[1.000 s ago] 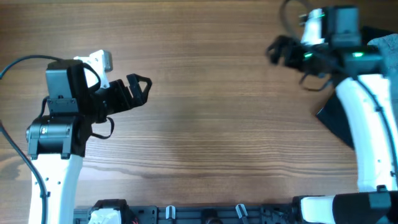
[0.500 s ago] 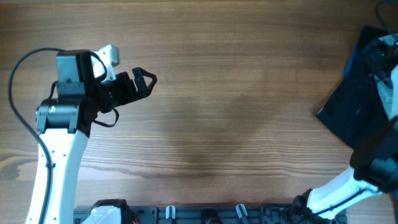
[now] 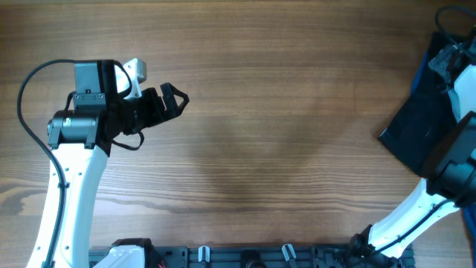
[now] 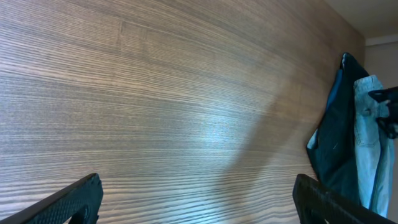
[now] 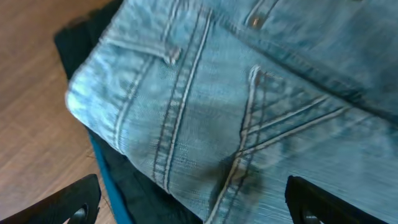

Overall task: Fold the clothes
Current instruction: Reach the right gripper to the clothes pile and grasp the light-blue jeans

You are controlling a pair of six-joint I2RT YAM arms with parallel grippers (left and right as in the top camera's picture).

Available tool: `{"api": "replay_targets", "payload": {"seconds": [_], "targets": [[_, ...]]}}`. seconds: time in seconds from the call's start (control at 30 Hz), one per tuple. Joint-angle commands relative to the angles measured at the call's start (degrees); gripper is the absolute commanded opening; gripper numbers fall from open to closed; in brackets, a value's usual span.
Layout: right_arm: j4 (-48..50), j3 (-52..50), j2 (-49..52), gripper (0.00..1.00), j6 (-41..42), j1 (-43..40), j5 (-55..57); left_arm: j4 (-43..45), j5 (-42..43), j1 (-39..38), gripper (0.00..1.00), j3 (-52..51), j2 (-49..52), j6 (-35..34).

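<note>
The right gripper [image 5: 193,190] hovers with its fingers spread wide over the denim shorts [image 5: 217,106], whose seams and pocket stitching fill its wrist view. The shorts lie on a dark cloth [image 5: 118,186] at the right edge of the overhead frame, on the wooden table [image 3: 282,149]. The left gripper [image 3: 172,99], likewise spread, hangs over the table at the frame's left, well apart from the shorts.

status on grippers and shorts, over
Left gripper open, holding nothing. Right gripper open above denim shorts. Shorts on dark cloth, far right.
</note>
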Motion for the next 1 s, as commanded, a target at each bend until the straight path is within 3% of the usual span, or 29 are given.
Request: {"api": "replay_targets", "payload": {"seconds": [0.0,0.13,0.23,0.27,0.33,0.4,0.5,0.77,0.8,0.87,0.97], "targets": [[-0.33,1.25,3.37,0.98,-1.68,-0.04,1.64,-0.13,0.7,-0.22,0.98,1.05,0.22,-0.55],[-0.63,0.94,4.26,0.96,-1.6,-0.2,3.72,0.02,0.7,-0.22,0.98,1.05,0.22,-0.52],[-1.53,0.94,4.24,0.75,-1.49,-0.2,4.63,0.04,0.7,-0.2,0.98,1.05,0.22,-0.52],[-2.08,0.94,4.24,0.73,-0.83,-0.22,4.83,0.02,0.7,-0.2,0.98,1.05,0.22,-0.52],[-2.49,0.94,4.24,0.72,-0.48,-0.37,5.6,0.04,0.7,-0.2,0.98,1.05,0.22,-0.52],[-2.34,0.94,4.26,0.88,-0.55,-0.55,8.07,0.02,0.7,-0.2,0.99,1.05,0.22,-0.52],[-2.32,0.83,4.26,0.9,-0.57,-0.94,8.07,0.07,0.7,-0.2,0.99,1.05,0.22,-0.52],[-2.84,0.31,7.15,0.73,-3.52,-1.79,12.52,0.15,0.74,-0.2,1.0,1.05,0.22,-0.55],[-3.06,0.31,7.15,0.63,-3.26,-1.79,12.63,0.42,0.98,-0.22,1.0,1.05,0.22,-0.76],[-3.06,0.39,7.02,0.33,-3.26,-1.79,12.59,0.98,1.6,-0.22,1.0,1.05,0.22,-1.01],[-3.34,0.48,4.9,0.09,-1.64,-1.79,9.75,1.4,1.6,-0.2,0.99,1.07,0.22,-2.03]]}}
